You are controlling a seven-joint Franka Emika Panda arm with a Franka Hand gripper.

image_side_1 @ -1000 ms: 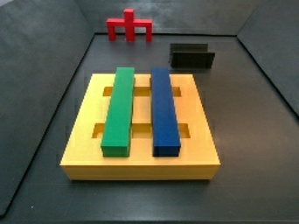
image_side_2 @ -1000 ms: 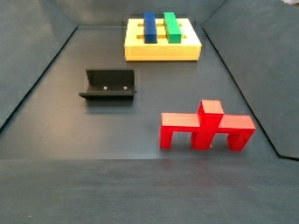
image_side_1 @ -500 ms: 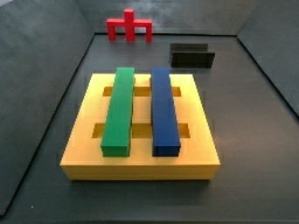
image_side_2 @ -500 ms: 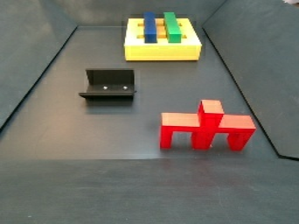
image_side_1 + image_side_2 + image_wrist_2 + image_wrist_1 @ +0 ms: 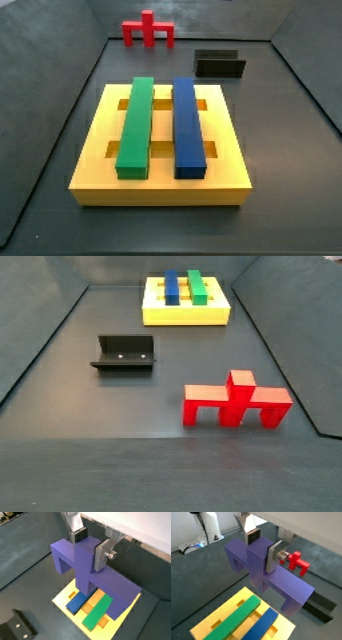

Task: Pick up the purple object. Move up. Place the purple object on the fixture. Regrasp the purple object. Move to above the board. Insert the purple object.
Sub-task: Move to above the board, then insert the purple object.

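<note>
In both wrist views my gripper is shut on the central stem of the purple object, with the silver fingers pressed on either side of it. The piece hangs above the board, a yellow slab with a green bar and a blue bar. The board also shows in both side views. The black fixture stands on the floor apart from the board. The gripper and the purple piece are out of both side views.
A red piece like the purple one stands on the floor in both side views and shows beyond the fingers in a wrist view. Dark walls enclose the floor.
</note>
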